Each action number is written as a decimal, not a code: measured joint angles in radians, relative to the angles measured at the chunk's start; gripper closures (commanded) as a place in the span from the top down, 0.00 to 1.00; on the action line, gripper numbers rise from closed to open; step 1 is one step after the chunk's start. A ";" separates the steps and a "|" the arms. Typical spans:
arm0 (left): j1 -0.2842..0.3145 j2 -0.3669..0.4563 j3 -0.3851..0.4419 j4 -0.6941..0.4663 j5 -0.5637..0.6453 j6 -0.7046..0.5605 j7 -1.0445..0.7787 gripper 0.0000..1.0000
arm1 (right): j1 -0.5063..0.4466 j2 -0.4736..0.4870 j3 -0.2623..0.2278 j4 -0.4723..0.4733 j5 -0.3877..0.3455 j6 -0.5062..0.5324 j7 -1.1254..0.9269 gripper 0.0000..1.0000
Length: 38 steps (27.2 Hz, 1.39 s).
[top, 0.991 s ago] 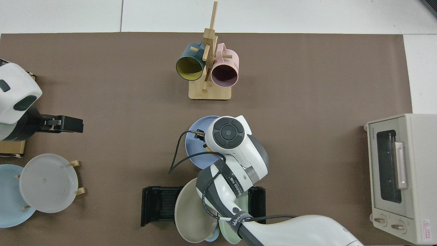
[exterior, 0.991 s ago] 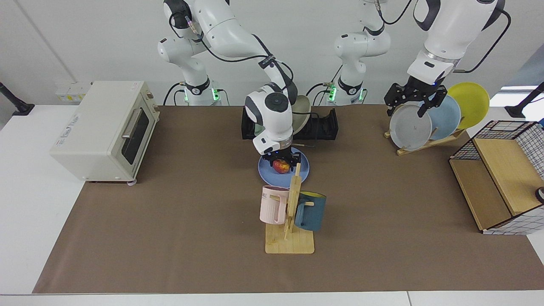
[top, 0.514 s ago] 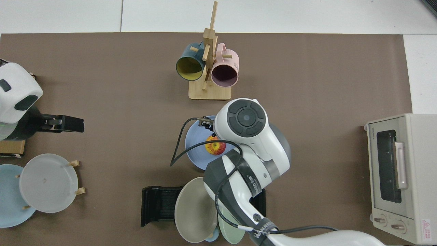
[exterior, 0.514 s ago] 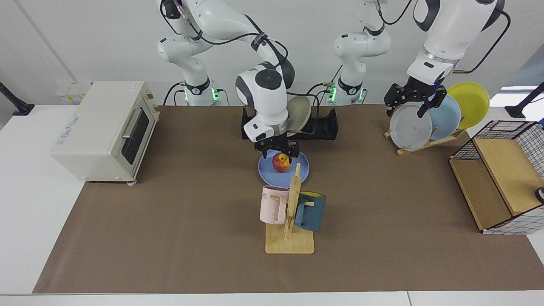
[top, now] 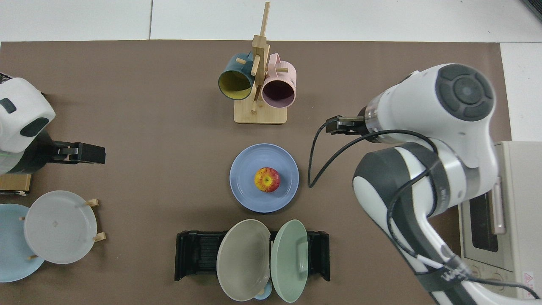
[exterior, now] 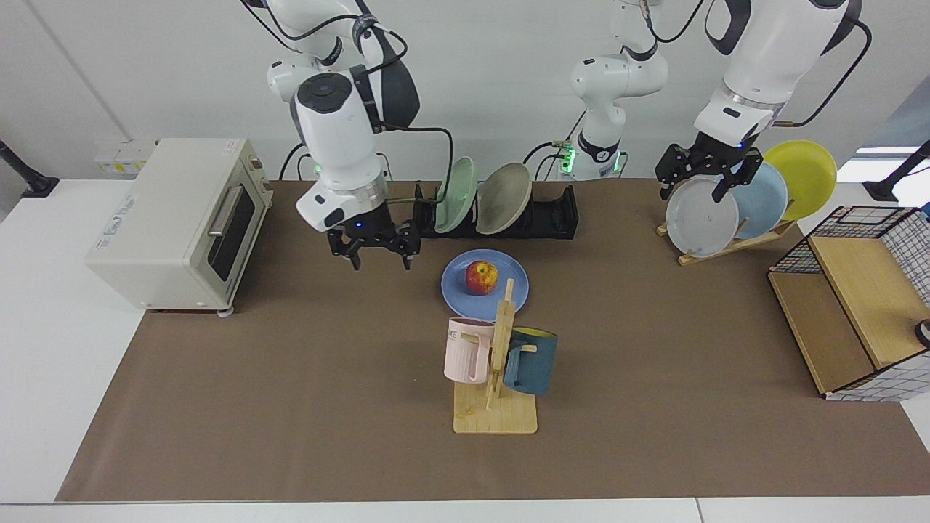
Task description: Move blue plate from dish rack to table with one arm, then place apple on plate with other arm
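Closing out the placement: apple (exterior: 481, 277) sits on blue plate (exterior: 508, 290) on the tabletop (exterior: 290, 378).
Left to right: my right gripper (exterior: 373, 248), jaws open and empty, beside the plate; red-yellow apple upright mid-plate, before the dish rack (exterior: 548, 218); left gripper (exterior: 701, 174) waits, jaws open. I judge only parking remains.
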 measured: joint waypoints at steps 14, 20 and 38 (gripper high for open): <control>0.000 0.000 -0.001 0.000 0.000 0.002 0.000 1.00 | -0.255 -0.084 -0.004 0.000 0.000 -0.104 -0.370 1.00; 0.000 0.001 -0.002 0.000 0.000 0.003 0.000 1.00 | -0.256 -0.119 -0.002 0.000 -0.004 -0.189 -0.370 1.00; 0.000 0.004 -0.002 0.000 -0.001 0.005 0.000 1.00 | -0.255 -0.161 0.013 -0.031 -0.020 -0.212 -0.309 1.00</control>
